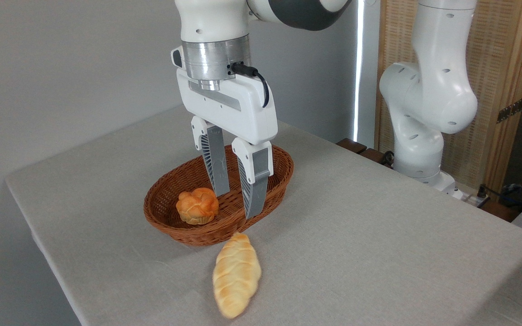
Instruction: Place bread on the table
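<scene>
Camera: braided bread on cloth-covered table

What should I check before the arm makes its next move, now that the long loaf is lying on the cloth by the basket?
1. Bread lies on the table, outside the basket: ok.
2. Gripper open and holding nothing: ok.
3. Fingers clear of the bun: cannot tell, the left finger looks close.
4. Bun inside the basket: ok.
5. Bread clear of the basket rim: cannot tell, its tip sits right at the rim.
6. Bread settled: cannot tell, its outline is blurred.
</scene>
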Available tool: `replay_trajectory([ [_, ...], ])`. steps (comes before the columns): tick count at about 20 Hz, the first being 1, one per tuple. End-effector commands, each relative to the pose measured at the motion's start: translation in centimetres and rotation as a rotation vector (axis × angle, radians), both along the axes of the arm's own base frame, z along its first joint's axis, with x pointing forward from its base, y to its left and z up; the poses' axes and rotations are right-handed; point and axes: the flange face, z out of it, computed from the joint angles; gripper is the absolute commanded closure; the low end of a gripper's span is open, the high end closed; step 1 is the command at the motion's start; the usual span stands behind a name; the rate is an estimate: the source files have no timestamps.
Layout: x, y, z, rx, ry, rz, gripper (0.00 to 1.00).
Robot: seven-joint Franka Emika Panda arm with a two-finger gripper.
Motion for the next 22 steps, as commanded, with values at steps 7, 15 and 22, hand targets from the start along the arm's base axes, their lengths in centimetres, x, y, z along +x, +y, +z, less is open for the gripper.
replay_trajectory([
  [7,0.0,-6.3,2.3,-0.092,-0.011,0.164,0.00],
  [15,2.5,-7.8,3.7,-0.078,0.100,0.135,0.00],
  [22,2.4,-6.0,4.4,-0.100,0.091,0.067,0.00],
])
